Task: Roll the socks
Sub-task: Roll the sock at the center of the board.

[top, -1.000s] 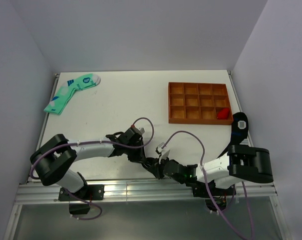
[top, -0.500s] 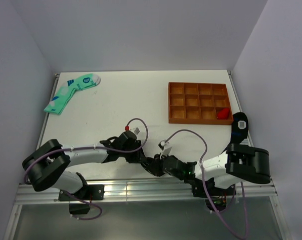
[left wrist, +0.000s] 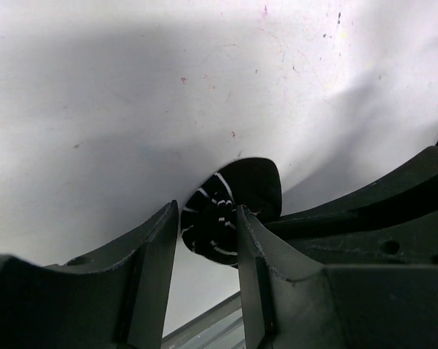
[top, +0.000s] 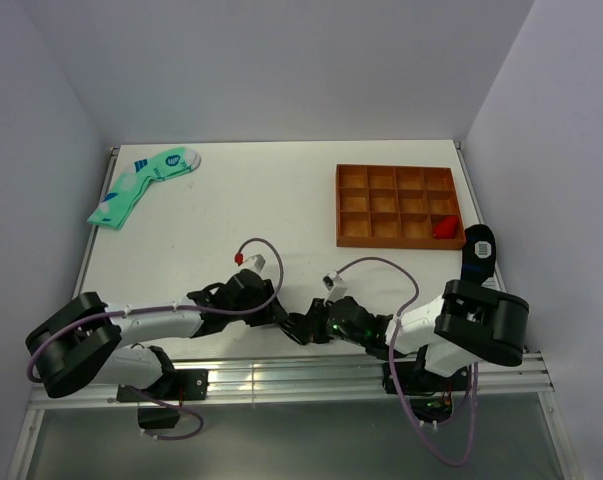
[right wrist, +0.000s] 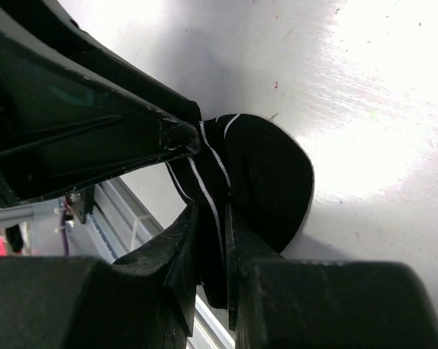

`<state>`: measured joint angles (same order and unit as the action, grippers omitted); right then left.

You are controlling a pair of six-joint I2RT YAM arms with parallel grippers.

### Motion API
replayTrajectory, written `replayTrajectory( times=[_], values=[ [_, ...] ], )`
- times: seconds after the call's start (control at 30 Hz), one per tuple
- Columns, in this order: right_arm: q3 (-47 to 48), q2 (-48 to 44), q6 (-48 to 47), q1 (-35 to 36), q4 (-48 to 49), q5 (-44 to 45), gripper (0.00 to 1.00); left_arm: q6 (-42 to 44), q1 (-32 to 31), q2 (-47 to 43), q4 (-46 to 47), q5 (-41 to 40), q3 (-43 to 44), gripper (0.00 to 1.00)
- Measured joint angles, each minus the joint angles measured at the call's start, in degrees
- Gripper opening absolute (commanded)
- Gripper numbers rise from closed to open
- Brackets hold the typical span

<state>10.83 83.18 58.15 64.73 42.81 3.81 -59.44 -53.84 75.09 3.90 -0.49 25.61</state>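
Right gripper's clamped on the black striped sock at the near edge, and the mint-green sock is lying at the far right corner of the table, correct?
Not quite. The mint-green sock lies at the far left corner of the table, not the far right, as the top external view shows. The rest is correct: the right gripper is clamped on the black striped sock at the near edge.

Robot lab test cell, not a home: a white table is boxed in by plain pale walls on the left, far and right sides. The left arm and right arm are bolted to an aluminium rail at the near edge, with purple cables left exposed. An orange compartment tray is set far right, mint-green socks far left
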Motion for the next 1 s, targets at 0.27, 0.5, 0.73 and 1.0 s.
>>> replayTrajectory(
  times=[0.27, 0.5, 0.73, 1.0],
  values=[
    [-0.4, 4.1, 3.3, -2.4, 4.0, -3.7, 0.03, 0.3, 0.0, -2.9, 1.5, -2.8, -2.1, 0.46],
    [-1.2, 7.1, 5.3, -3.5, 9.1, -5.5, 0.02, 1.5, -0.3, -5.5, 3.3, -4.7, -3.9, 0.47],
    [-1.9, 7.9, 6.4, -4.8, 10.8, -7.5, 0.02, 1.7, -2.4, -5.9, 5.3, -6.6, -5.2, 0.46],
    [-3.0, 10.7, 8.4, -6.1, 15.6, -9.5, 0.01, 1.7, -4.7, -5.9, 7.4, -8.7, -6.3, 0.47]
  ],
)
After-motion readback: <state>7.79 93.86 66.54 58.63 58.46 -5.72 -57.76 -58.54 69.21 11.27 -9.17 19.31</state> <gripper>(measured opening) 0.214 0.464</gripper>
